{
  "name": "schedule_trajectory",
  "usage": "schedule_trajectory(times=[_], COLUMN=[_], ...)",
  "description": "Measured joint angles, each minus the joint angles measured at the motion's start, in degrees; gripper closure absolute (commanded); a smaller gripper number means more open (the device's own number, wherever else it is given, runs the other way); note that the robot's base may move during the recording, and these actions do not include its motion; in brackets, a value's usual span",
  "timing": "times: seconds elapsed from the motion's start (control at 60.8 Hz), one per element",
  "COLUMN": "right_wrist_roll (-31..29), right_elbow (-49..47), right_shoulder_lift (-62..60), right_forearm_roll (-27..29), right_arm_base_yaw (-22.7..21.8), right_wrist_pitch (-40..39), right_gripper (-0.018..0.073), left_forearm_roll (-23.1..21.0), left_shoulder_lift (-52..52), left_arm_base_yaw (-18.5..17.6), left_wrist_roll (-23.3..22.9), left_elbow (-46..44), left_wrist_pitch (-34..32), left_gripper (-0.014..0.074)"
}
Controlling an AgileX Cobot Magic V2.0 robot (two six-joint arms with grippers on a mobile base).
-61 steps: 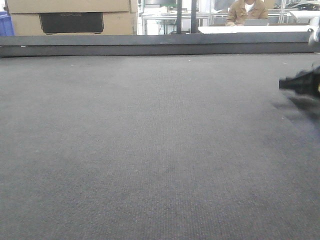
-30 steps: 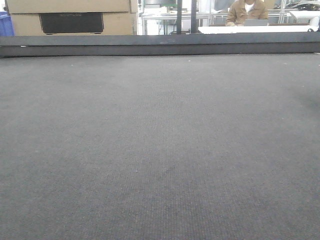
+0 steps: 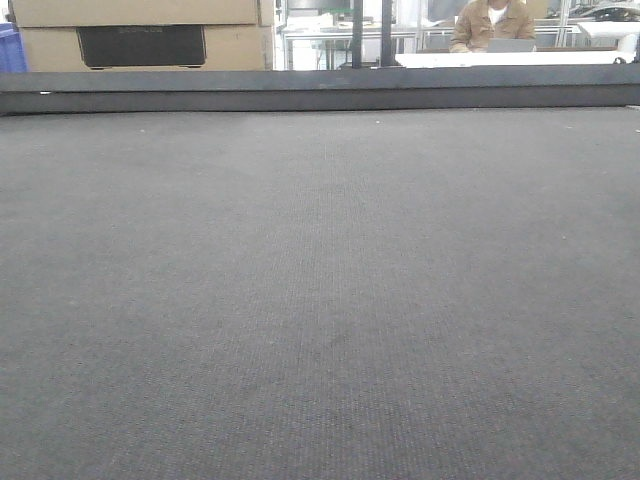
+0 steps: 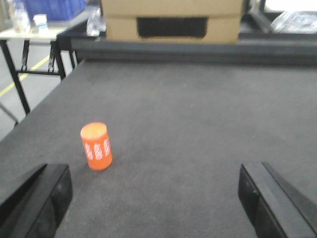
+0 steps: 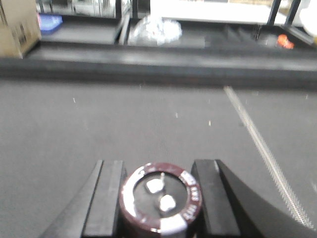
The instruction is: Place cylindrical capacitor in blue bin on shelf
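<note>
Got the stubby dark brown-black cylindrical capacitor (image 5: 148, 201) pinched snug between both black fingers (image 5: 105, 198) of the right gripper (image 5: 159, 196), top face turned toward the wrist cam, showing two pale terminals and a maroon rim with white print. Hanging over the dark grey woven table mat (image 5: 148, 114), and honestly can't tell whether touching it or lifted clear. Over at the left gripper (image 4: 153, 203), jaws spread wide with only mat showing in the gap. Also spotting a small orange cylindrical can (image 4: 96, 146) standing upright on the mat ahead of the left-hand finger, apart from it. Further back, seeing a brown cardboard box (image 4: 171, 20) with a dark handle slot, just past the table's raised black edge (image 4: 198, 49). Way behind in the front view, catching a person in a tan jacket (image 3: 492, 22).
</note>
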Motion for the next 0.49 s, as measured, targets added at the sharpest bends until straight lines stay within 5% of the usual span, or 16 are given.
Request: schedule_trajectory(times=[0.493], right_wrist_roll=[0.0], right_elbow=[0.0], right_shoulder_lift=[-0.2], right_forearm_roll=[0.6], right_arm_base_yaw=[4.9], right_wrist_pitch=[0.8], right_gripper=[0.0721], left_forearm_roll=[-4.8], left_shoulder_lift=[37.5], left_arm_base_yaw=[15.0], left_wrist_roll=[-0.8], left_elbow=[1.3], left_wrist_pitch=[-34.8], left_gripper=[0.0006])
